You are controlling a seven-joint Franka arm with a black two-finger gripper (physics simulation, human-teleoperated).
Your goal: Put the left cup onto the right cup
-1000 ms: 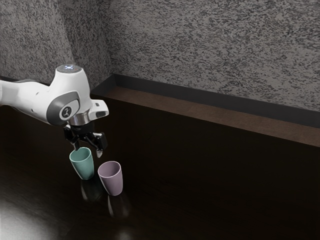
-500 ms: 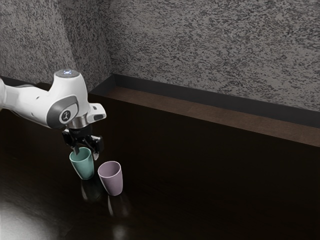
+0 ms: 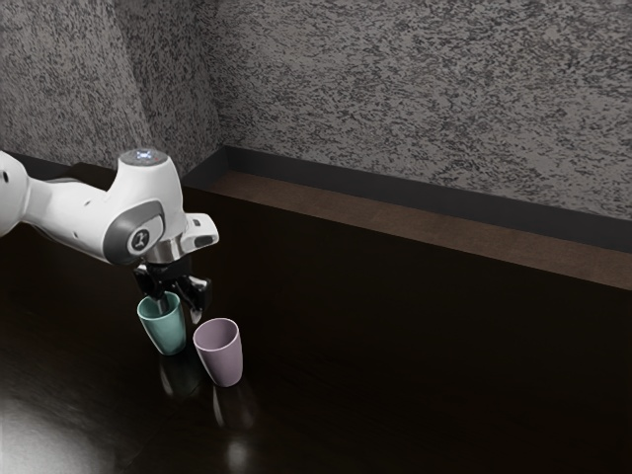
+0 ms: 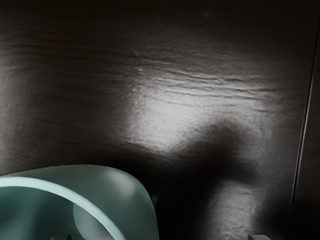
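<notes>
The teal cup (image 3: 164, 324) stands upright on the dark table (image 3: 415, 355), at the exterior view's left of the two cups. The mauve cup (image 3: 218, 351) stands upright close beside it, toward the exterior view's right. My gripper (image 3: 176, 293) has come down over the teal cup's rim and is open. One finger reaches inside the cup and the other hangs outside its wall, on the mauve cup's side. In the wrist view the teal cup (image 4: 90, 205) looms blurred just under my hand, its rim curving between the widely spaced fingertips (image 4: 257, 236).
A brown raised ledge (image 3: 415, 222) runs along the table's back under the speckled grey wall (image 3: 415, 89). Bright light patches glare on the glossy tabletop near the front. Bare table stretches toward the exterior view's right of the cups.
My hand has dropped from above the teal cup onto its rim, shifting slightly toward the exterior view's right. Both cups have stayed where they were.
</notes>
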